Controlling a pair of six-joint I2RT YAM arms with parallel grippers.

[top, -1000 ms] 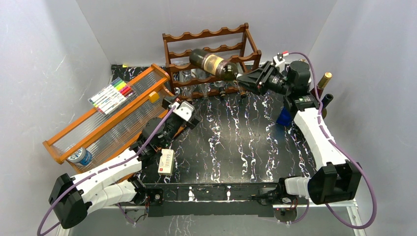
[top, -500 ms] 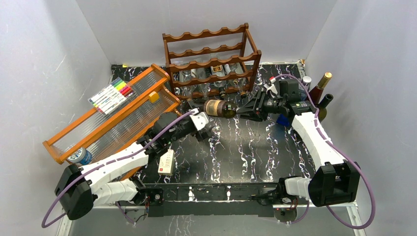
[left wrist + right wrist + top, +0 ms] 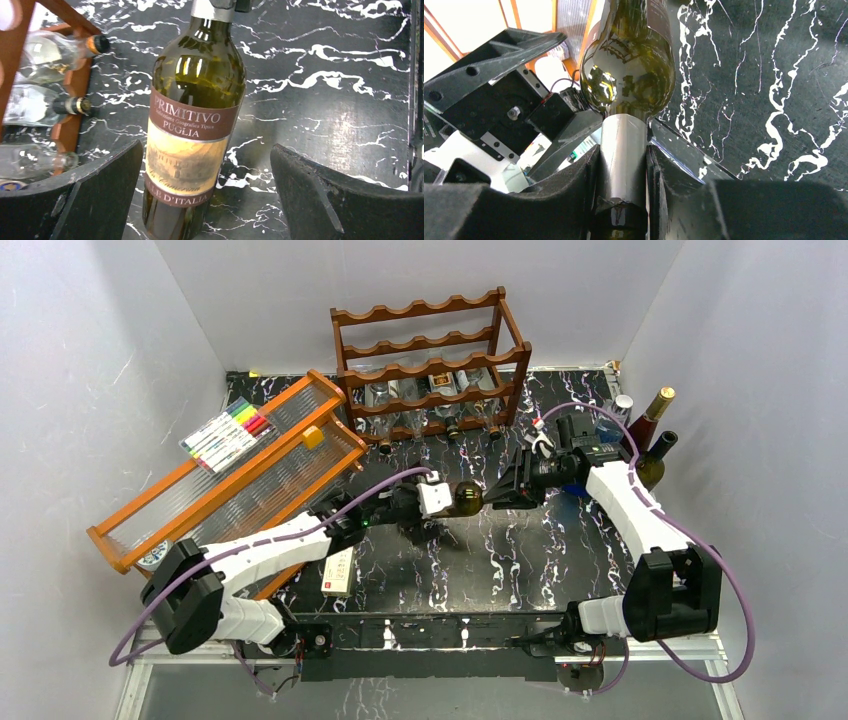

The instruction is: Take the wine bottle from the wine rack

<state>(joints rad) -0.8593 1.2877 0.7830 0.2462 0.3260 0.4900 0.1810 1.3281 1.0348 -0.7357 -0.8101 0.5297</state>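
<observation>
The wine bottle [image 3: 466, 498] is dark green with a brown and cream label. It lies level well above the black marble mat, in front of the dark wooden wine rack [image 3: 430, 370]. My right gripper [image 3: 508, 490] is shut on its silver-foiled neck [image 3: 624, 150]. My left gripper [image 3: 438, 502] is open around the bottle's body [image 3: 192, 130]. The body sits close against the left finger [image 3: 90, 200], with a wide gap to the right finger [image 3: 340, 200]. The rack's edge shows at the left of the left wrist view [image 3: 65, 130].
Clear bottles [image 3: 430, 390] lie in the rack's lower tiers. An orange-framed ribbed tray [image 3: 230, 480] with markers [image 3: 228, 433] stands at the left. Three upright bottles [image 3: 655, 430] stand at the right wall. A white box [image 3: 338, 570] and a tape roll [image 3: 160, 558] lie front left.
My right gripper carried the bottle from the rack down and forward to the mat's middle. My left arm reached right and its open jaws came around the bottle's body.
</observation>
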